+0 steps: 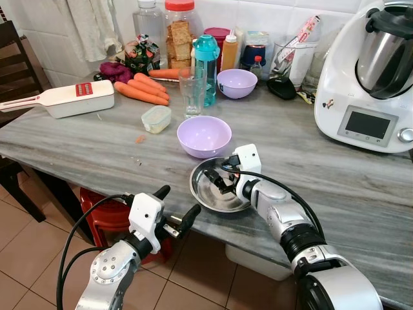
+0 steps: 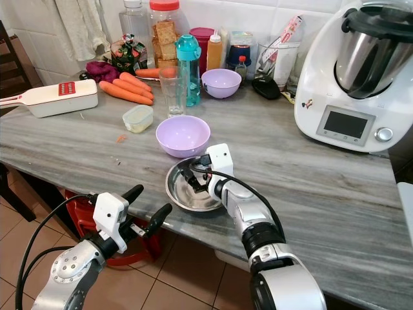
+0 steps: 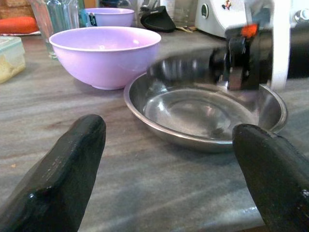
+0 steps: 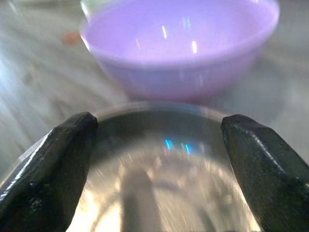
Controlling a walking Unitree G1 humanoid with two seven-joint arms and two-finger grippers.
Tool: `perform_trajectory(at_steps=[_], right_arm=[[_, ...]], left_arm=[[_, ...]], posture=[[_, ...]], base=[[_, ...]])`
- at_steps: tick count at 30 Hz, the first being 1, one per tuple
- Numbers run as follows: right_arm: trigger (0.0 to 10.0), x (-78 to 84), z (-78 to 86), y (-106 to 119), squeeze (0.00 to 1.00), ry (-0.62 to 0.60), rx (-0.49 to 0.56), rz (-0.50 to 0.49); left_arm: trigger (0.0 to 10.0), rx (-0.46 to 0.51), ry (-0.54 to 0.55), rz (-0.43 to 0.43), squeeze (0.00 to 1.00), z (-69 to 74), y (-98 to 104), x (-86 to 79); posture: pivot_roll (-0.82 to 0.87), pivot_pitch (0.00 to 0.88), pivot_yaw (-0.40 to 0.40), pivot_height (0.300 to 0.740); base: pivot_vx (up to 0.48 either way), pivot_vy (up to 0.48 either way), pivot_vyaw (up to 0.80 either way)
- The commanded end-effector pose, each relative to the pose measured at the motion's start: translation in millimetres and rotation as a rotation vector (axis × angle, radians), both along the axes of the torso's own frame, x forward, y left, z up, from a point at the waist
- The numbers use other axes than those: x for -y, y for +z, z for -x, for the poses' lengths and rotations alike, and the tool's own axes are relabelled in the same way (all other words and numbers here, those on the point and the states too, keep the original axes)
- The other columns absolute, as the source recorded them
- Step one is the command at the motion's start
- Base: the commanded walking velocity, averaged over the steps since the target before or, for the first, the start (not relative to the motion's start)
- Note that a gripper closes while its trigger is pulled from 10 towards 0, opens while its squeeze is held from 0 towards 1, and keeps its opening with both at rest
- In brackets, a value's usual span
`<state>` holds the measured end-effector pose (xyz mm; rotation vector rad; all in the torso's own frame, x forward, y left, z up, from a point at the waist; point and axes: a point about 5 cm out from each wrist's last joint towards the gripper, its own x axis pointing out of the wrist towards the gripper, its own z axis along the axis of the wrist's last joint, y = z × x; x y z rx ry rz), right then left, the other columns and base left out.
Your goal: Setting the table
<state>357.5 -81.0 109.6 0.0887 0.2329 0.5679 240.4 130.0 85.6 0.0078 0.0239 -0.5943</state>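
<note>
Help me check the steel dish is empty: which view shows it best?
The left wrist view: the steel dish shows its bare inside, the right gripper above it. Both eye views have the arm covering part; the right wrist view is blurred.

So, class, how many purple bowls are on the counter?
2. One purple bowl sits just behind the steel dish; the other stands at the back by the teal bottle. Clutter could hide more.

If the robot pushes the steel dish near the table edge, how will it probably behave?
The steel dish looks thin and shallow, so probably stiff and light. Its polished surface on the smooth table suggests it slides easily. It sits at the edge, so a push toward the robot might tip it off. The right hand is over it, open.
</note>
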Motion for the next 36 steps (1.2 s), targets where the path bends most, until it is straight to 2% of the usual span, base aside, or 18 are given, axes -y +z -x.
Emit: perform_trajectory(at_steps=[1, 6, 9, 12, 13, 14, 18, 20, 22, 25, 33, 35, 36], right_arm=[[10.0, 1.3, 1.6, 11, 0.00, -0.004, 0.052, -0.032], [10.0, 9.7, 12.7, 22, 0.00, -0.040, 0.147, -0.048], [10.0, 24.3, 27.9, 31, 0.00, -0.133, 0.234, -0.043], [10.0, 30.8, 33.7, 34, 0.00, -0.182, 0.255, -0.056], [10.0, 35.4, 38.3, 34, 0.82, -0.211, 0.259, -0.057], [10.0, 39.8, 43.3, 33, 1.00, -0.235, 0.266, -0.050], [10.0, 52.0, 61.8, 30, 1.00, -0.309, 0.282, -0.047], [10.0, 54.9, 66.4, 30, 1.00, -0.325, 0.289, -0.031], [10.0, 66.7, 79.2, 30, 1.00, -0.392, 0.322, 0.012], [10.0, 74.6, 87.8, 30, 1.00, -0.439, 0.332, 0.038], [10.0, 79.7, 114.7, 20, 1.00, -0.506, 0.315, 0.070], [10.0, 79.8, 116.3, 19, 1.00, -0.511, 0.314, 0.070], [10.0, 79.6, 118.3, 17, 0.70, -0.522, 0.301, 0.067]], left_arm=[[10.0, 0.005, 0.002, -0.006, 0.00, -0.9, 1, -1.0], [10.0, 0.003, 0.001, 0.000, 0.00, -1.8, 0, -3.7], [10.0, 0.009, 0.012, -0.007, 0.00, -2.9, -1, -5.9], [10.0, 0.012, 0.020, -0.011, 0.00, -3.6, -1, -6.8], [10.0, 0.017, 0.033, -0.015, 0.00, -4.3, 0, -8.3], [10.0, 0.021, 0.046, -0.018, 0.00, -5.3, 0, -9.9], [10.0, 0.019, 0.099, -0.035, 0.00, -9.7, -1, -16.3], [10.0, 0.015, 0.116, -0.034, 0.00, -10.8, -2, -18.1], [10.0, 0.019, 0.175, -0.052, 0.00, -15.8, -3, -22.8], [10.0, 0.027, 0.220, -0.069, 0.00, -18.4, -3, -25.3], [10.0, 0.035, 0.368, -0.094, 0.00, -18.1, -4, -36.2], [10.0, 0.032, 0.377, -0.093, 0.00, -17.6, -4, -36.6], [10.0, 0.030, 0.390, -0.100, 0.00, -16.1, -6, -36.5]], posture=[[0.11, 0.000, -0.012, 0.740], [0.09, 0.000, -0.009, 0.740], [0.08, 0.000, -0.002, 0.740], [0.07, 0.000, 0.001, 0.740], [0.07, 0.000, 0.001, 0.740], [0.07, 0.000, 0.002, 0.740], [0.05, 0.000, 0.007, 0.740], [0.05, 0.000, 0.007, 0.740], [0.04, 0.000, 0.011, 0.740], [0.03, 0.000, 0.012, 0.740], [0.02, 0.000, 0.006, 0.740], [0.02, 0.000, 0.006, 0.740], [0.02, 0.000, 0.004, 0.740]], base=[[0.000, 0.000, 0.00], [0.000, 0.000, 0.00], [0.000, 0.000, 0.00], [0.000, 0.000, 0.00], [0.000, 0.000, 0.00], [0.000, 0.000, 0.00], [0.000, 0.000, 0.00], [0.000, 0.000, 0.00], [0.000, 0.000, 0.00], [0.000, 0.000, 0.00], [0.000, 0.000, 0.00], [0.000, 0.000, 0.00], [0.000, 0.000, 0.00]])
